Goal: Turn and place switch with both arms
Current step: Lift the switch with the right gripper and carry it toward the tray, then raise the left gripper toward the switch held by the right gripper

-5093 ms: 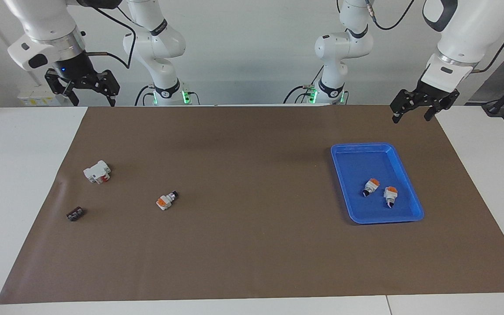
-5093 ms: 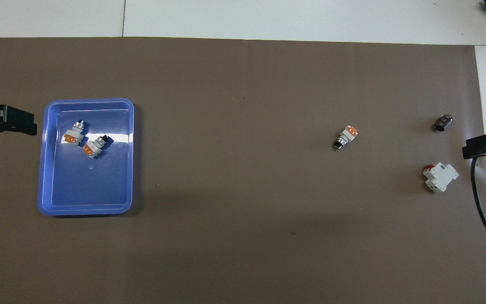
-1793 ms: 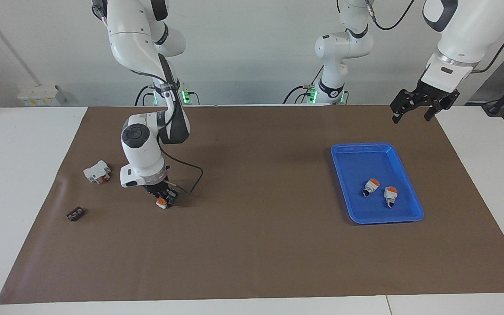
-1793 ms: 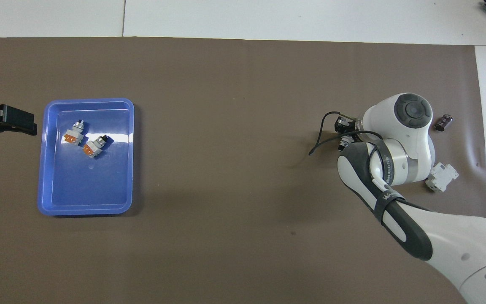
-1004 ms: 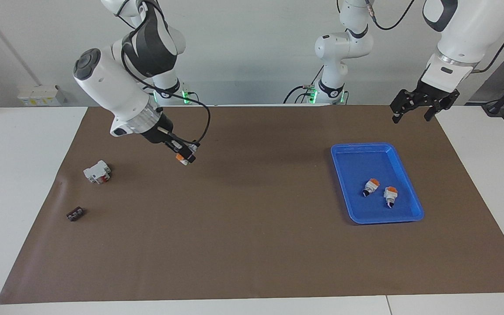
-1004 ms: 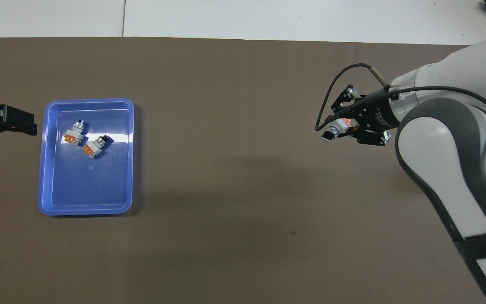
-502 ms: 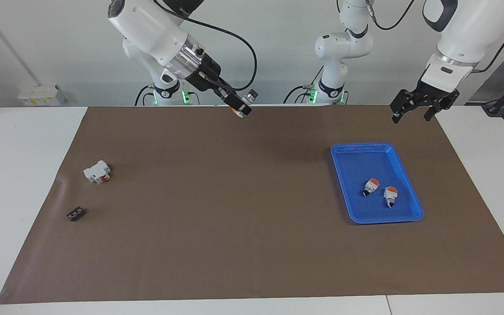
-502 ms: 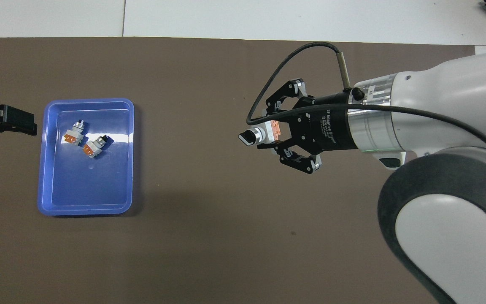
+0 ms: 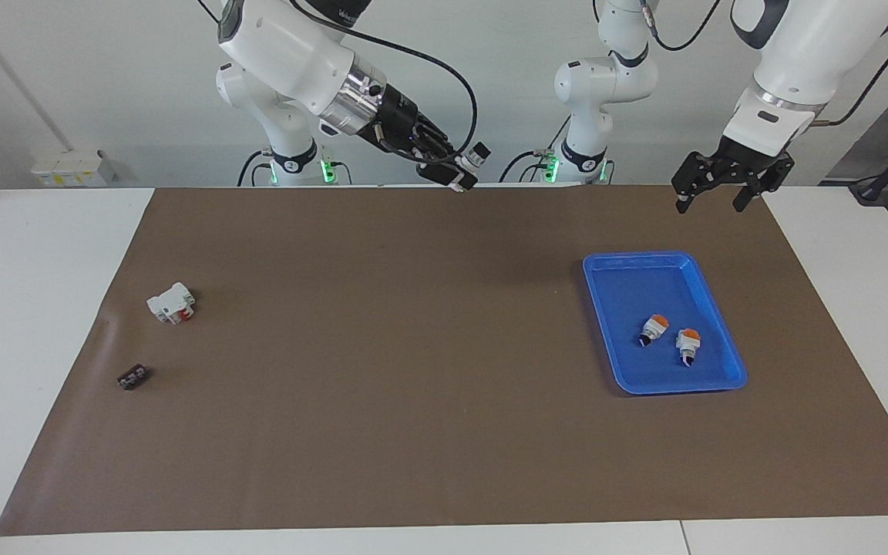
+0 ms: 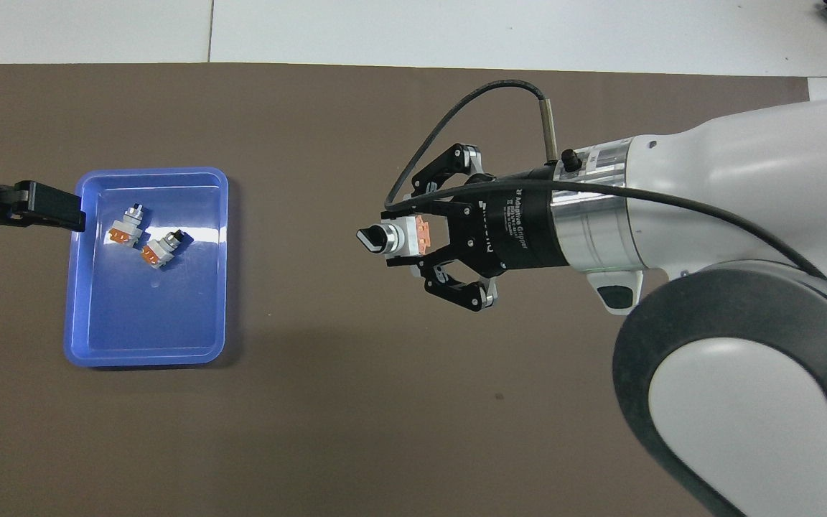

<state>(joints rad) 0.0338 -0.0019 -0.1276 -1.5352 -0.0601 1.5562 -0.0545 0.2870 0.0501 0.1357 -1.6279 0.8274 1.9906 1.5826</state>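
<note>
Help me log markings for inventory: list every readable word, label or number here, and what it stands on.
"2F Adaptive Gripper": black body of the right gripper, shut on the white rotary selector switch over the brown mat.
White lettering on the right arm's dark band, facing view: unreadable.
Nothing else legible.

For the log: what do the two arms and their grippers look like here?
Both arms are glossy white with dark grey joint bands. The right gripper is black linkage-style, printed white lettering, on a silver ribbed wrist ring, with a black cable looping over it. The left gripper is black too, under a white wrist.
</note>
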